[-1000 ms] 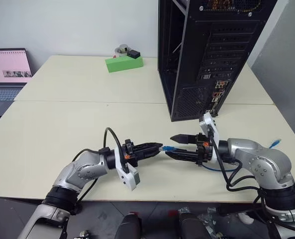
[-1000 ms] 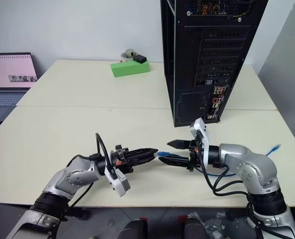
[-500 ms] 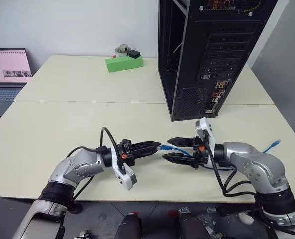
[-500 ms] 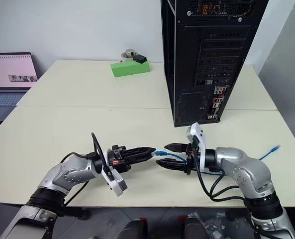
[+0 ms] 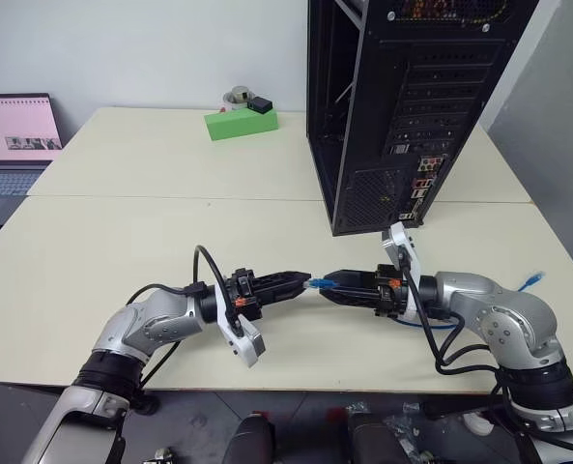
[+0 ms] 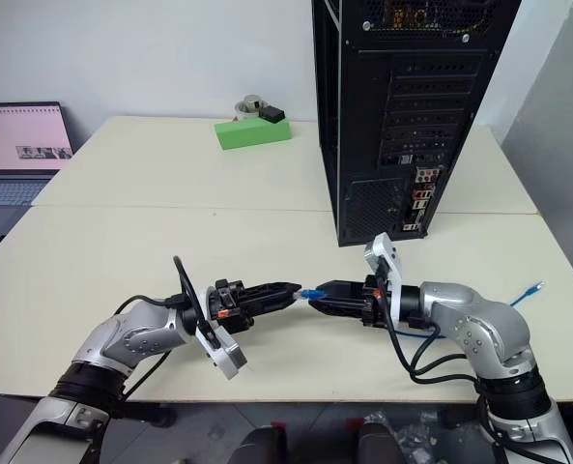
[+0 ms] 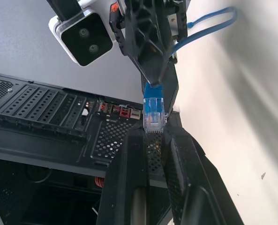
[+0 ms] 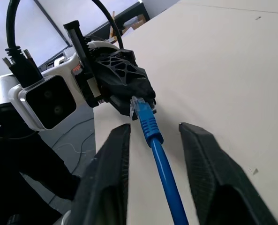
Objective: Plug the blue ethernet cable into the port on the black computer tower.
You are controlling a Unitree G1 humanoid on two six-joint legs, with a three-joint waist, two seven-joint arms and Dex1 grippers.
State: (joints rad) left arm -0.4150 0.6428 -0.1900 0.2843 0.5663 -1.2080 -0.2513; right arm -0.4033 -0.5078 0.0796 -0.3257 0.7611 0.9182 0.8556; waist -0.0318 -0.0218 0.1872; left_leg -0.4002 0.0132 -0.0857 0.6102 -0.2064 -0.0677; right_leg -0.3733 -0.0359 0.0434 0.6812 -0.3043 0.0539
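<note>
Cream tabletop (image 5: 122,242) carries the black computer tower (image 5: 402,106), its top cut off. Before it, the left gripper (image 5: 300,281) pinches the blue ethernet cable (image 8: 150,129) by its clear plug. The right gripper (image 8: 150,129) straddles the cord, fingers (image 8: 111,159) apart in its wrist view; contact is unclear.

Blue ethernet cable (image 5: 321,284) hangs level before upright black computer tower (image 5: 402,106).

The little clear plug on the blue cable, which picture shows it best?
The left wrist view: the clear plug sits close up, pinched at the tips of the left gripper. The right wrist view shows it farther off, beyond the right gripper's fingers. In the eye views it's just a tiny blue speck.
</note>
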